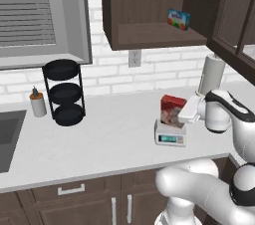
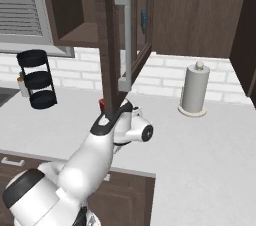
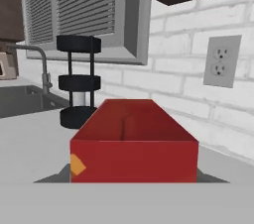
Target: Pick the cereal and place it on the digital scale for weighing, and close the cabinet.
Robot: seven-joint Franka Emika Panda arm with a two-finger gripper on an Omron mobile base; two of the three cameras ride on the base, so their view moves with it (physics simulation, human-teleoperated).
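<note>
The gripper (image 1: 188,110) sits right of centre in the left base view, against the cereal's (image 1: 172,111) right side; whether it grips or has let go, I cannot tell. The red box stands upright on the digital scale (image 1: 170,136) on the grey bench (image 1: 109,139). Above, the cabinet (image 1: 149,7) hangs open, its door (image 2: 120,35) swung out.

Even, bright, rendered light with no glare. Shadows are faint on the counter (image 1: 99,139). Edges look soft and slightly blurred.
</note>
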